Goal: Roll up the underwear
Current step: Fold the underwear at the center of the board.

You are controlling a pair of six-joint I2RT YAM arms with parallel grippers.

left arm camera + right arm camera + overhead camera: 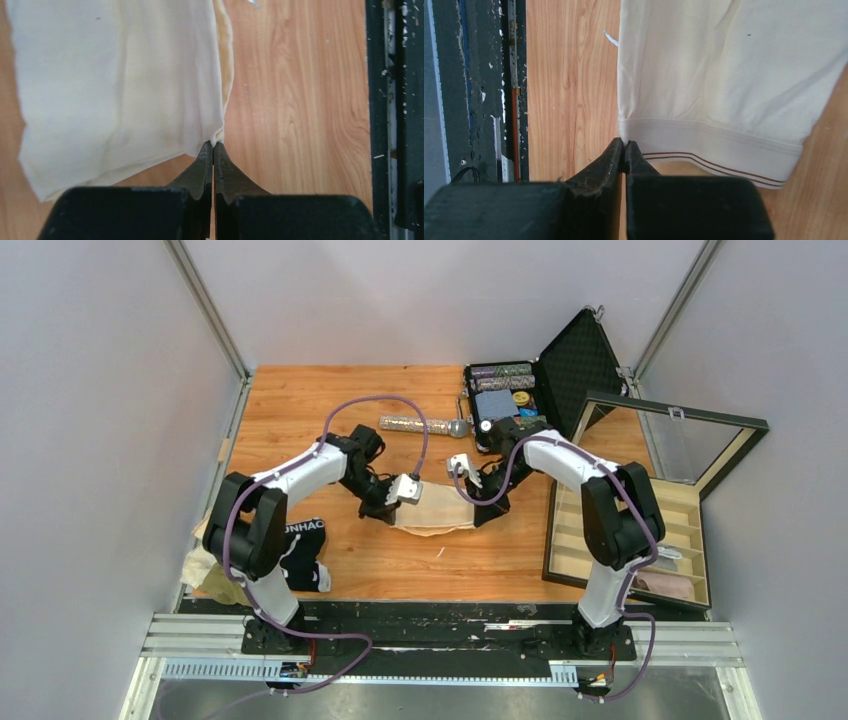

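The cream-beige underwear [435, 513] lies spread on the wooden table between my two arms. My left gripper [392, 508] is shut on its left corner; the left wrist view shows the cloth [120, 85] pinched at the fingertips [213, 146]. My right gripper [478, 510] is shut on the waistband corner; the right wrist view shows the cloth [724, 75] with thin brown stripes held at the fingertips [625, 145]. Black underwear with white lettering [303, 550] lies by the left arm's base.
A glittery silver microphone [420, 425] lies behind the cloth. An open black case [560, 370] stands at the back right. A wooden compartment box [630, 535] with a raised glass lid sits at the right. More cloth [205, 570] hangs at the table's left front edge.
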